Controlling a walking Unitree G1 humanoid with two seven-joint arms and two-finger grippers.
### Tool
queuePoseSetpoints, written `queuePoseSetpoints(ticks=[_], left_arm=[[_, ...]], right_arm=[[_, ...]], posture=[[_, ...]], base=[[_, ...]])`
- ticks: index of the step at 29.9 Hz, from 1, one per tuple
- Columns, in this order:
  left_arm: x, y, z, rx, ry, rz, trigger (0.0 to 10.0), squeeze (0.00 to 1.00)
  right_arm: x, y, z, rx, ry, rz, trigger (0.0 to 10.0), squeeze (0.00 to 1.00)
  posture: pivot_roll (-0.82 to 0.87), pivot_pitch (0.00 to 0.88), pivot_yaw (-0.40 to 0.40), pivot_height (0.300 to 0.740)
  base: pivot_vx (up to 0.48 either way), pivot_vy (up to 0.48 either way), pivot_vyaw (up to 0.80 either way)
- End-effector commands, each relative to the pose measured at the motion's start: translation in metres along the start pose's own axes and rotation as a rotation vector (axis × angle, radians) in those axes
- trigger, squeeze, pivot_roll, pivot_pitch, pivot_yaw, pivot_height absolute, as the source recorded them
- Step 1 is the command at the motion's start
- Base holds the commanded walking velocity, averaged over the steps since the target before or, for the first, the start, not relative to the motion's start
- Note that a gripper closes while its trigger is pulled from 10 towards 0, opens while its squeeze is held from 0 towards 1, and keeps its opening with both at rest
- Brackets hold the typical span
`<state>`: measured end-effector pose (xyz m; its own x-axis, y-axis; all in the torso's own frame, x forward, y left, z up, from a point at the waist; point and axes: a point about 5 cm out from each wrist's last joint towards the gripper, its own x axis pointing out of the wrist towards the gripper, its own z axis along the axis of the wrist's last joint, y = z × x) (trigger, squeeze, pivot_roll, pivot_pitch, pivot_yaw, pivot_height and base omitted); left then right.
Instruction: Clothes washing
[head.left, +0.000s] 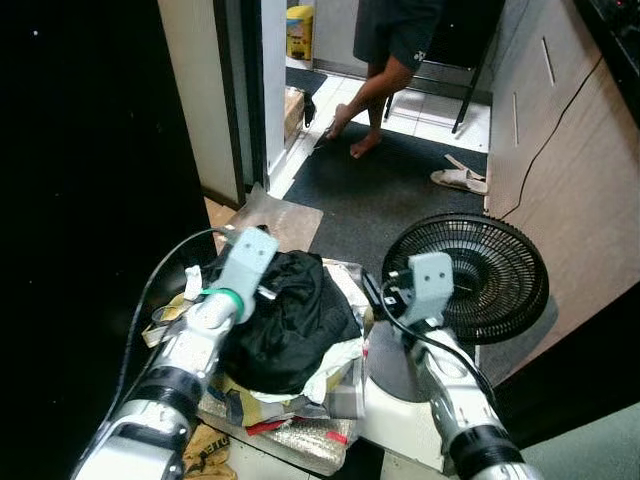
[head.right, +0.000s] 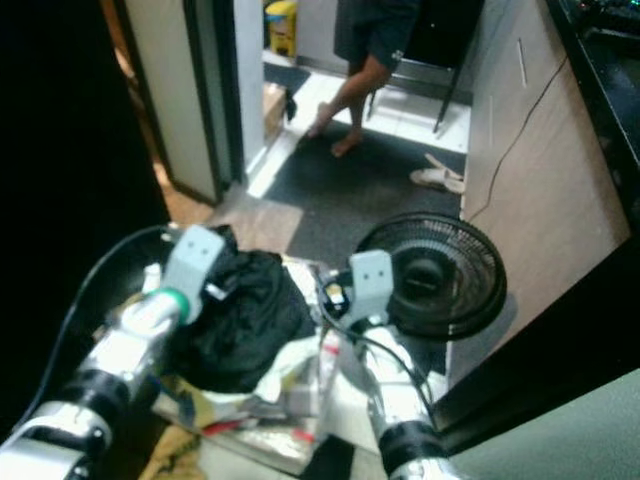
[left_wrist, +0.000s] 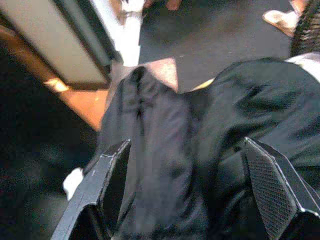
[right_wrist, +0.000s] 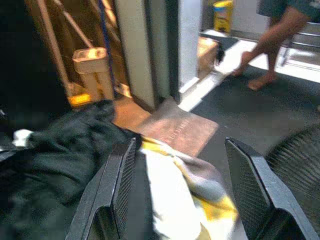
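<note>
Looking down from the head views, a black garment (head.left: 290, 320) tops a laundry pile (head.left: 310, 400) beside a black fan (head.left: 470, 275). Left wrist view: left gripper (left_wrist: 187, 187) fingers spread around the garment. Right wrist view: right gripper (right_wrist: 180, 192) fingers apart, empty, above white-yellow cloth (right_wrist: 175, 185).

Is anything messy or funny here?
Yes. The black garment sits heaped on a jumbled pile of clothes on the floor, and sandals lie loose on the dark mat near the fan.
</note>
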<state>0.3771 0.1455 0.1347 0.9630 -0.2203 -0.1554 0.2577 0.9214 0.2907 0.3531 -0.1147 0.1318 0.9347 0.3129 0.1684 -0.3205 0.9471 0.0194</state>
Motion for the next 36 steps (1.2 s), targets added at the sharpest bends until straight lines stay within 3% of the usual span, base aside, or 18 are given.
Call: queuePoseSetpoints(ticks=[1, 8, 14, 16, 20, 21, 25, 28, 31, 34, 36], left_arm=[[-0.004, 0.003, -0.006, -0.023, 0.009, 0.014, 10.0, 0.0], [-0.019, 0.015, -0.015, -0.052, -0.006, 0.07, 10.0, 0.0], [-0.024, 0.018, -0.02, -0.055, 0.005, 0.089, 10.0, 0.0], [-0.025, 0.021, -0.02, -0.059, 0.008, 0.105, 10.0, 0.0], [-0.027, 0.023, -0.02, -0.063, 0.008, 0.118, 10.0, 0.0], [-0.028, 0.024, -0.02, -0.064, 0.009, 0.123, 10.0, 0.0], [-0.031, 0.026, -0.021, -0.067, 0.013, 0.135, 10.0, 0.0], [-0.033, 0.027, -0.022, -0.067, 0.017, 0.14, 10.0, 0.0], [-0.036, 0.028, -0.025, -0.072, 0.027, 0.151, 10.0, 0.0], [-0.037, 0.028, -0.025, -0.072, 0.029, 0.152, 10.0, 0.0], [-0.038, 0.028, -0.026, -0.073, 0.034, 0.153, 10.0, 0.0]], right_arm=[[-0.002, 0.005, -0.011, 0.029, 0.051, 0.022, 10.0, 1.0], [0.005, 0.017, -0.017, 0.045, 0.108, 0.103, 10.0, 1.0], [0.008, 0.027, -0.019, 0.033, 0.133, 0.173, 10.0, 1.0], [0.012, 0.036, -0.022, -0.038, 0.188, 0.276, 10.0, 1.0], [0.013, 0.044, -0.027, -0.063, 0.253, 0.361, 10.0, 1.0], [0.013, 0.047, -0.03, -0.052, 0.285, 0.395, 10.0, 0.0], [0.01, 0.055, -0.04, 0.018, 0.368, 0.44, 10.0, 0.0], [0.006, 0.058, -0.047, 0.02, 0.42, 0.452, 10.0, 0.0], [-0.013, 0.052, -0.077, -0.056, 0.672, 0.404, 10.0, 0.0], [-0.015, 0.049, -0.081, -0.068, 0.706, 0.38, 10.0, 0.0], [-0.018, 0.045, -0.084, 0.009, 0.781, 0.347, 10.0, 0.0]], posture=[[0.04, 0.153, 0.016, 0.731], [0.07, 0.168, -0.009, 0.731], [0.08, 0.173, -0.014, 0.731], [0.08, 0.182, -0.023, 0.731], [0.09, 0.185, -0.026, 0.731], [0.09, 0.188, -0.027, 0.731], [0.1, 0.191, -0.032, 0.731], [0.1, 0.192, -0.034, 0.731], [0.11, 0.194, -0.036, 0.731], [0.11, 0.194, -0.036, 0.731], [0.12, 0.201, -0.031, 0.731]], base=[[0.0, 0.0, 0.0], [0.0, 0.0, 0.0], [0.0, 0.0, 0.0], [0.0, 0.0, 0.0], [0.0, 0.0, 0.0], [0.0, 0.0, 0.0], [0.0, 0.0, 0.0], [0.0, 0.0, 0.0], [0.0, 0.0, 0.0], [0.0, 0.0, 0.0], [0.0, 0.0, 0.0]])
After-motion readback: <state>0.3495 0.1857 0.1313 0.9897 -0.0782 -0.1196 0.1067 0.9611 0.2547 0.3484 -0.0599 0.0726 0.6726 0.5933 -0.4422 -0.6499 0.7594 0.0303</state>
